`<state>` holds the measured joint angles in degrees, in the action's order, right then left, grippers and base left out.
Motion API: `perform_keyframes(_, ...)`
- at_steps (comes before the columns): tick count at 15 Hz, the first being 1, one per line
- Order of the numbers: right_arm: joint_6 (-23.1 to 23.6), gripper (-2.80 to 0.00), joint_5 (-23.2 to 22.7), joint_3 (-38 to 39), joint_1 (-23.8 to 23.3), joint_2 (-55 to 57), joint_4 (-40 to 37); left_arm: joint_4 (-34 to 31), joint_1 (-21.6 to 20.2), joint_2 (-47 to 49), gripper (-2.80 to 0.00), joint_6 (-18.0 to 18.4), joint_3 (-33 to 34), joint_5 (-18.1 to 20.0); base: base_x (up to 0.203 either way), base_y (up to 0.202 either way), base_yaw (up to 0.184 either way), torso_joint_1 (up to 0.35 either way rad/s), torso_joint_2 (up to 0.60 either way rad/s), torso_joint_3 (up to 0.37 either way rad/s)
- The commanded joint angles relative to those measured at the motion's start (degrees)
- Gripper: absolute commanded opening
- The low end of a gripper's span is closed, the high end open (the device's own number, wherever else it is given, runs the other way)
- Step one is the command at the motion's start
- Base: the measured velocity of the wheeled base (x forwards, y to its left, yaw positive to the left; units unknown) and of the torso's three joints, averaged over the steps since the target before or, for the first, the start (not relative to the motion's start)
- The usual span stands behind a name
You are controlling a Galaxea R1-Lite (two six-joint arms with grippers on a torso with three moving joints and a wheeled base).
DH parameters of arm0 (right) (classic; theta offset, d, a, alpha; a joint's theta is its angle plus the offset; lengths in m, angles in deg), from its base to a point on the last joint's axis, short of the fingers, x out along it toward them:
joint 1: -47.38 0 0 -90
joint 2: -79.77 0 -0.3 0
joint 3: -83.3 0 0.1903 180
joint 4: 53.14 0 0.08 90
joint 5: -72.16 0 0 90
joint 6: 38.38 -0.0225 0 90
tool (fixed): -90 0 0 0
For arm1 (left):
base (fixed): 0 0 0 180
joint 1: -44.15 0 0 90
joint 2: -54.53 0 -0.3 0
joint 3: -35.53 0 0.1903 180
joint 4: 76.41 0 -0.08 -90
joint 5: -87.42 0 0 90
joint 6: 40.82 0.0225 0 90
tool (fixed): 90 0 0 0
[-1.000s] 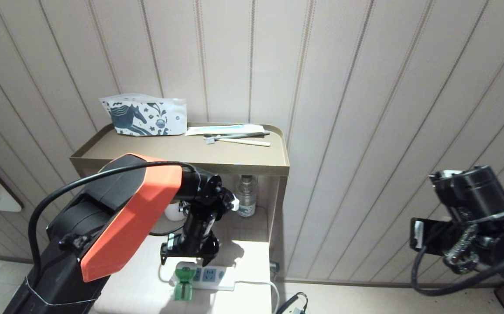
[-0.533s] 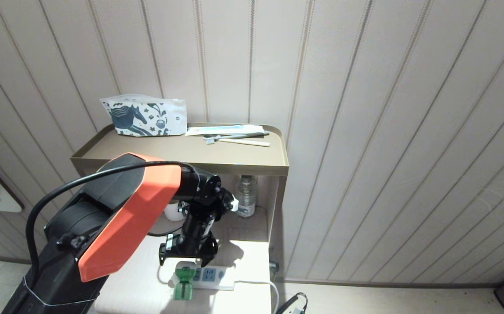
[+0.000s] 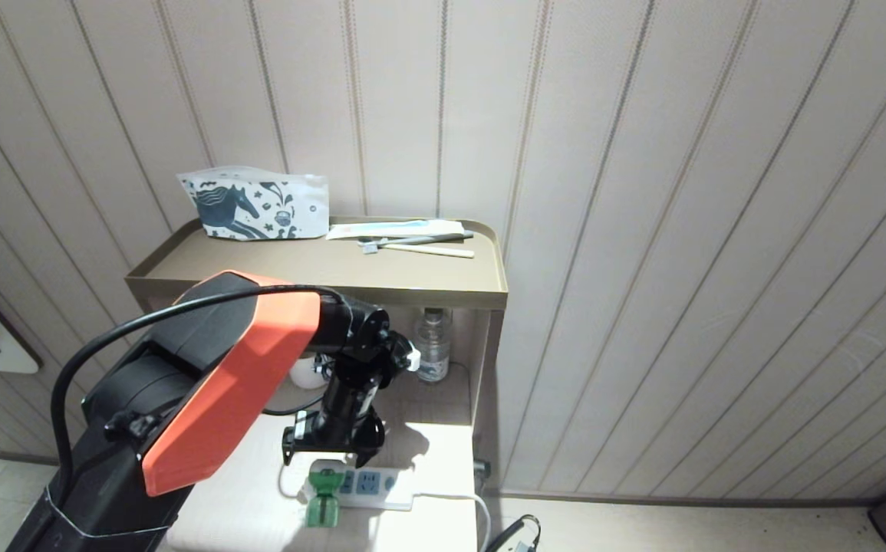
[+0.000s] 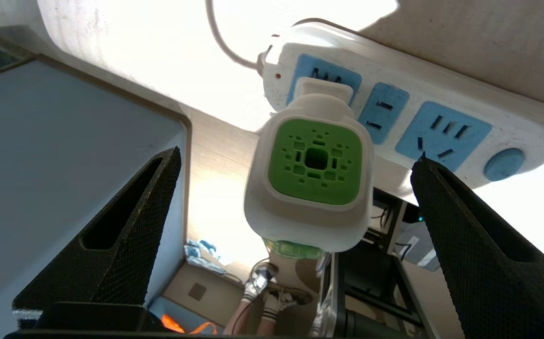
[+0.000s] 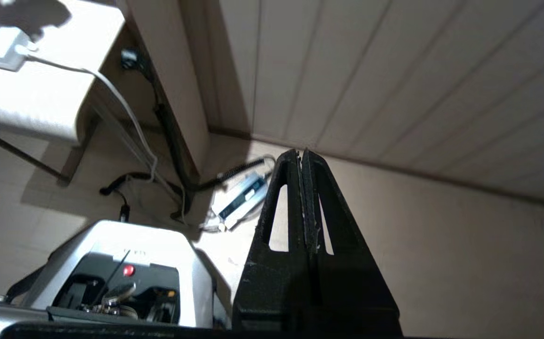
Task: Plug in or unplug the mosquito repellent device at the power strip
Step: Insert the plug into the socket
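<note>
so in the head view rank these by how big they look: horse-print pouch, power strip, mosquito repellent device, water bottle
1. horse-print pouch
2. power strip
3. water bottle and mosquito repellent device: look alike in size, and the bottle is partly hidden, so unranked.

- Pale panelled wall (image 3: 642, 192) with vertical grooves stood behind.
- A tan shelf unit (image 3: 320, 268) with a raised rim sat against it.
- Beige floor (image 5: 465, 263) lay below, brightly lit.

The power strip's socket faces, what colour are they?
Light blue, on the white power strip; clearest in the left wrist view.
</note>
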<state>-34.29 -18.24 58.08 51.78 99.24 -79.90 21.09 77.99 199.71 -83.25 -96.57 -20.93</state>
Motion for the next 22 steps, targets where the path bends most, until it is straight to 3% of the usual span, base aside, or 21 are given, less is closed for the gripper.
perform_keyframes(1,0.19,-2.8,-0.63,1.08,0.44,-3.56,0.36,-0.29,0.0,0.02,0.0,-0.29,-0.33,-0.02,0.0,0.0,0.0,0.0,0.0,0.0)
perform_keyframes(4,-5.4,-2.8,0.34,1.81,0.5,-3.56,3.12,-0.14,0.0,-0.6,0.0,-0.2,-1.21,-0.11,0.0,0.0,0.0,0.0,0.0,0.0)
perform_keyframes(8,1.27,-2.8,0.12,1.85,0.44,-3.73,3.3,-0.12,-0.09,-1.56,0.0,0.24,-1.04,-0.11,0.0,0.0,0.0,0.0,0.0,0.0)
perform_keyframes(10,1.27,-2.8,-0.04,1.85,0.52,-3.74,3.07,-0.2,-0.18,-1.31,0.0,0.22,-1.04,-0.11,0.0,0.0,0.0,0.0,0.0,0.0)
perform_keyframes(13,-5.05,-2.8,0.86,1.85,0.47,-3.47,2.43,-0.2,-0.18,-1.98,0.0,-0.03,-1.18,-0.11,0.0,0.0,0.0,0.0,0.0,0.0)
perform_keyframes(16,-4.41,-2.8,0.92,1.85,0.58,-3.56,2.43,-0.2,-0.21,-2.24,0.0,-0.12,-1.04,-0.02,0.0,0.0,0.0,0.0,0.0,0.0)
perform_keyframes(22,-4.97,-2.8,0.66,1.85,-5.72,-12.7,2.78,-0.2,-0.53,-2.35,0.0,-0.03,-0.95,-0.02,0.0,0.0,0.0,0.0,0.0,0.0)
